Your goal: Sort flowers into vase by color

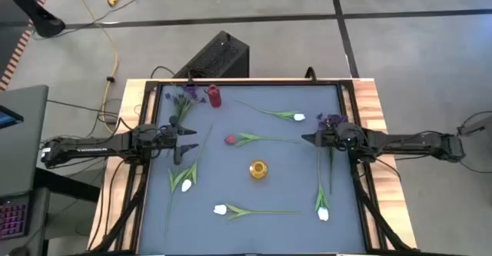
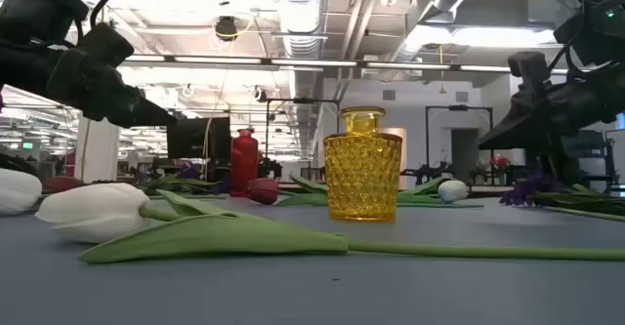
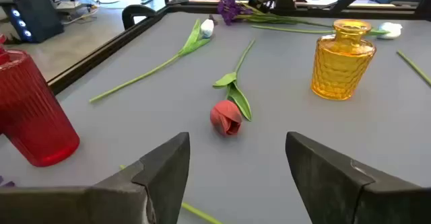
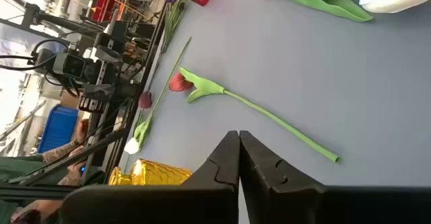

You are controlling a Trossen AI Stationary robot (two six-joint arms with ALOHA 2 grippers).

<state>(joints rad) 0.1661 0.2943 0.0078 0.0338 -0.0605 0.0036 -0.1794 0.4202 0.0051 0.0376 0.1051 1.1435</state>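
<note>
A squat yellow glass vase with a dimpled, faceted body and a short neck stands near the middle of the matte grey-blue counter. A slim ribbed red glass vase stands at the far edge, beside a bushy purple sprig. The artificial flowers lie flat and scattered, all on thin green stems with soft leaves: a dark red tulip just behind the yellow vase, a white tulip farther back, another white tulip at the near edge, a white tulip on the left and one more on the right.

The left tool hovers at the counter's left side with its dark fingers spread wide and empty. The right tool hovers at the right side, fingers pressed together on nothing, close to a second purple sprig.

The counter has a wooden frame (black rails inside it). Around it is grey concrete floor with a yellow cable; behind is an open hall with ceiling ducts.
</note>
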